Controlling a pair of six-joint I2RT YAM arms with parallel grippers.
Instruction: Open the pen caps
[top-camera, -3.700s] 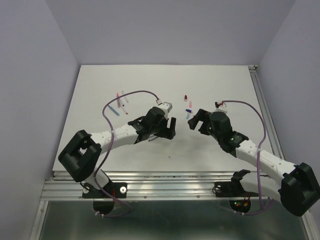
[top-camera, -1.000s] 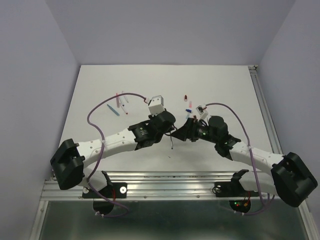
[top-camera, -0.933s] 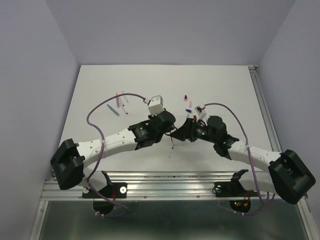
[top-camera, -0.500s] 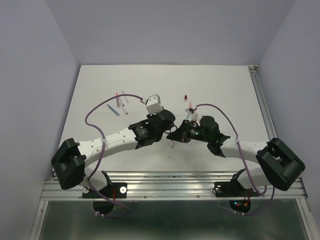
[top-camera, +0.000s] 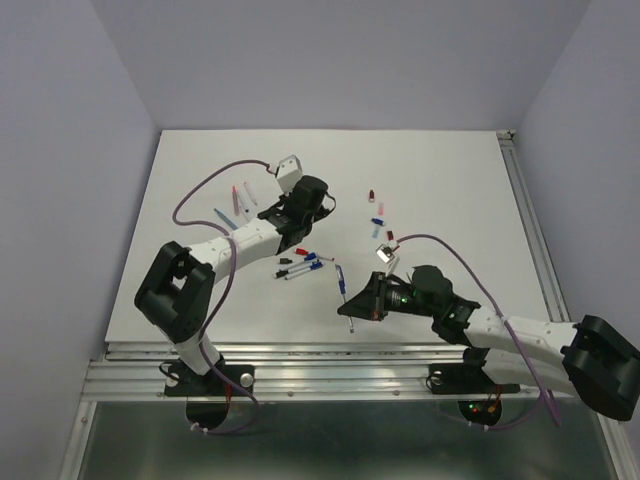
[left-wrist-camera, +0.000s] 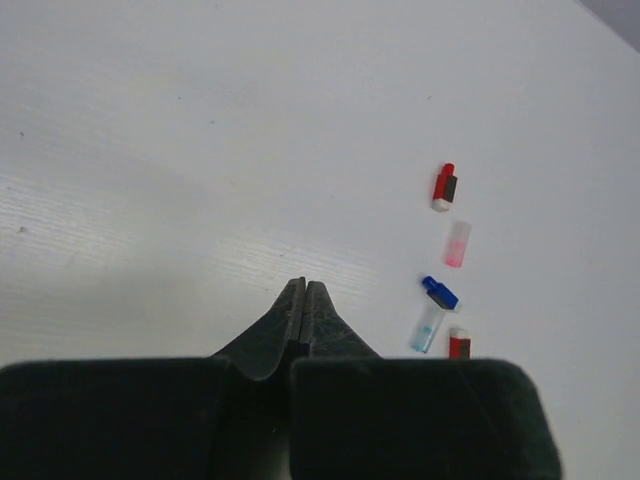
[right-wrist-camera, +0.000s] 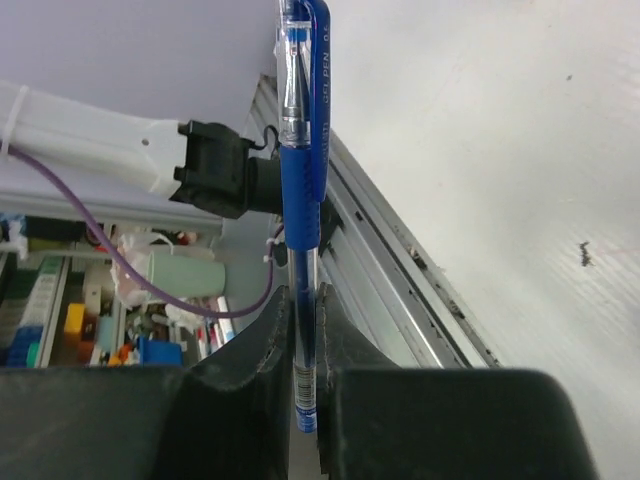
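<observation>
While small red and blue plastic caps (left-wrist-camera: 445, 187) lay loose on the white table (left-wrist-camera: 150, 120), left gripper (left-wrist-camera: 303, 292) sat pinched together, empty, nearby. Right gripper (right-wrist-camera: 303, 305) clamped a slim blue gel pen (right-wrist-camera: 300, 180), apparently still capped.

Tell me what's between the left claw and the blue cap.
Nothing. In the left wrist view, only bare white table separates the shut left claw from the blue cap.

Lying loose on the white bench (left-wrist-camera: 200, 120) in a short row: far red cap (left-wrist-camera: 445, 187), blue cap (left-wrist-camera: 439, 292), near red cap (left-wrist-camera: 459, 344). All tiny, none touching another.
</observation>
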